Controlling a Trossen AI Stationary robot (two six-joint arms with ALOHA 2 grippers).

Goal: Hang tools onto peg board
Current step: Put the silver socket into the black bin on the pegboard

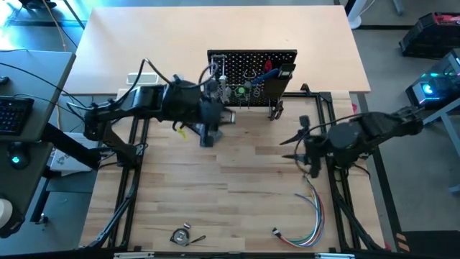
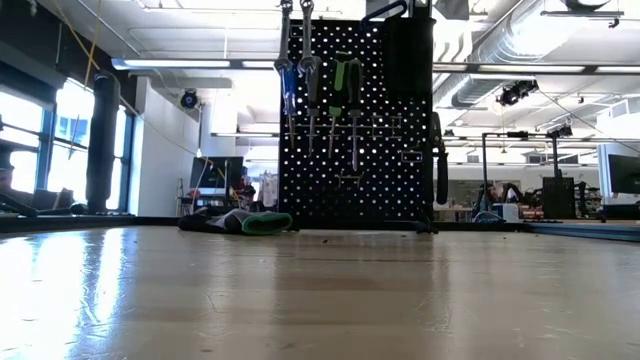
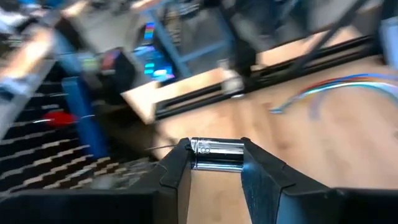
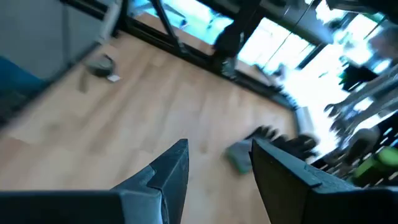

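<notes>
The black peg board stands upright at the table's far middle. On it hang silver wrenches and green/black-handled screwdrivers, with a black bin on its right side. A red-handled tool shows on the board from above. My left gripper is just in front of the board's left part, shut on a short shiny silver socket. My right gripper is open and empty over the table's right middle; it also shows in the right wrist view. My left gripper pinches the silver socket between its two fingers, one finger on each end of the short cylinder. The socket lies level across the gap between the fingertips. It is lifted clear of the table, close to the peg board's front.
A black and green glove lies on the table in front of the board's left foot. A bundle of coloured wires lies at the near right, and a small tape measure at the near middle. Bare wood lies between them.
</notes>
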